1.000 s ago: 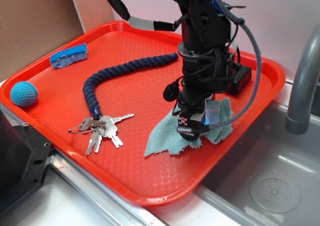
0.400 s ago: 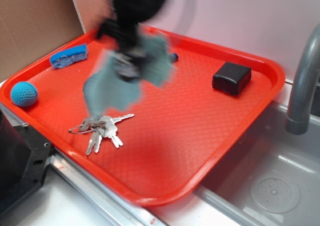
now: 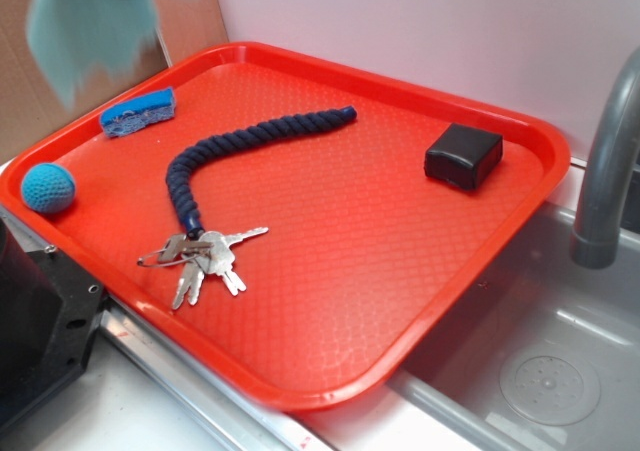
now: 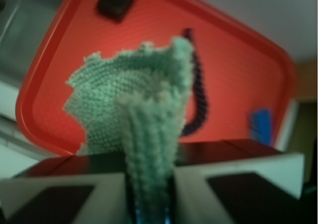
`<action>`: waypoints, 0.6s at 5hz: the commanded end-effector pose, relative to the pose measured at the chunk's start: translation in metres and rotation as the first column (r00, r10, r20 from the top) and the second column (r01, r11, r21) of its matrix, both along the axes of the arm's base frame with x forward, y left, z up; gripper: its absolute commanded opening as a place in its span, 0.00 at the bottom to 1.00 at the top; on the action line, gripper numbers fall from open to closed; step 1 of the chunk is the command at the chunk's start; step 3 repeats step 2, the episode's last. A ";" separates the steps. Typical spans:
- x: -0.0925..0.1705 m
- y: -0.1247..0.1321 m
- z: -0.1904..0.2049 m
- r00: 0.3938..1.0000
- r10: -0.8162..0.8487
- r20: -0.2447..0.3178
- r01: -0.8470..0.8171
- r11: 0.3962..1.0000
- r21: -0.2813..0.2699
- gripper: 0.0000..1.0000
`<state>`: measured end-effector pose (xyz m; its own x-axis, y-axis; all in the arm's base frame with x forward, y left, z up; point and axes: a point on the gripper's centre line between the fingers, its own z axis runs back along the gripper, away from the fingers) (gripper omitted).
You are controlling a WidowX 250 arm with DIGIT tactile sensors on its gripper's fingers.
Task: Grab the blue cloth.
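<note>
Pale teal-blue woven cloth with frayed edges [image 3: 88, 26] now hangs in the air at the upper left, clear of the red plastic tray [image 3: 330, 301], where a second ago it lay by the small black box [image 3: 463, 157]. In the wrist view the gripper [image 4: 149, 194] has its fingers clamped on a bunched fold. Grab looks done; navy twisted rope [image 3: 250, 146] and bunch of keys [image 3: 200, 261] lie undisturbed.

Probably a kitchen-style test bench. A red tray [image 3: 480, 261] sits beside a steel sink [image 3: 560, 371] with a grey faucet [image 3: 605, 171] at right. Cardboard [image 3: 70, 41] and a plain wall [image 3: 430, 31] stand behind.
</note>
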<state>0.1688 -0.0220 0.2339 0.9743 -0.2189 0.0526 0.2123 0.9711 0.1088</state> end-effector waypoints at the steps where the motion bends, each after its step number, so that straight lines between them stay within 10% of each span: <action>1: 0.005 0.015 0.017 0.890 0.457 -0.012 -0.457 0.890 -0.002 0.00; 3: 0.010 0.023 0.012 0.864 0.504 0.000 -0.504 0.863 0.018 0.00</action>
